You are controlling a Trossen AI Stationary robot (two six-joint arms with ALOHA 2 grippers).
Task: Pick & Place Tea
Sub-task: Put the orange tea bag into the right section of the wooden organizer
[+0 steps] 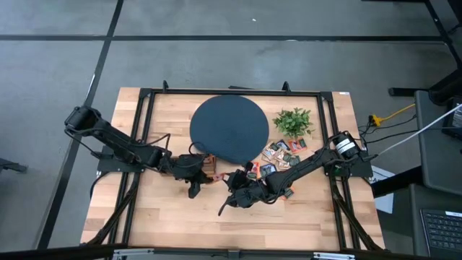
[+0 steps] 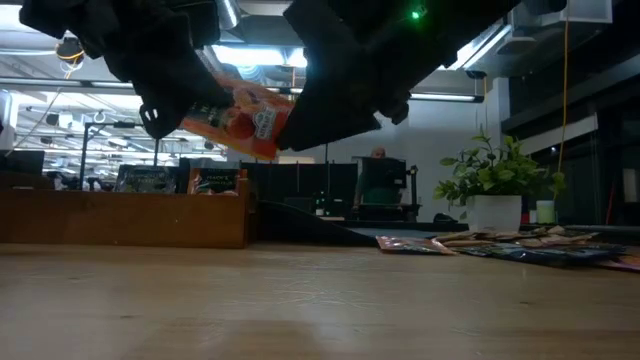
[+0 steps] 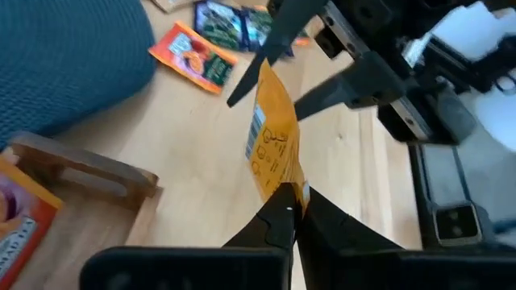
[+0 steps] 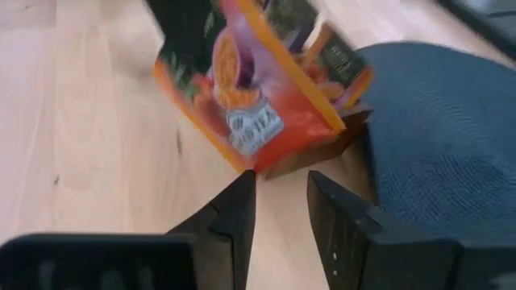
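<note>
An orange-red tea sachet (image 2: 240,120) hangs in the air above the table's middle, between my two grippers. My left gripper (image 3: 292,208) is shut on one end of it. My right gripper (image 4: 280,181) is open, with a finger on either side of the sachet's other end (image 3: 262,80). In the high view both grippers meet just near of the round dark disc (image 1: 229,130): the left gripper (image 1: 207,175) comes from the left, the right gripper (image 1: 229,180) from the right. Several more tea sachets (image 1: 278,155) lie flat on the table to the right of the disc. My left gripper pinches the sachet's near end (image 3: 278,181) between its two fingers. The sachet sticks out past the fingertips, edge on, lifted clear of the table. My right gripper has its fingers apart around the far end; whether one finger (image 3: 270,48) touches it I cannot tell.
A small wooden holder (image 3: 81,173) with sachets standing in it sits by the disc's near edge, right beside the grippers. A small leafy plant in a white pot (image 1: 294,121) stands at the back right. Bare wood lies toward the near edge.
</note>
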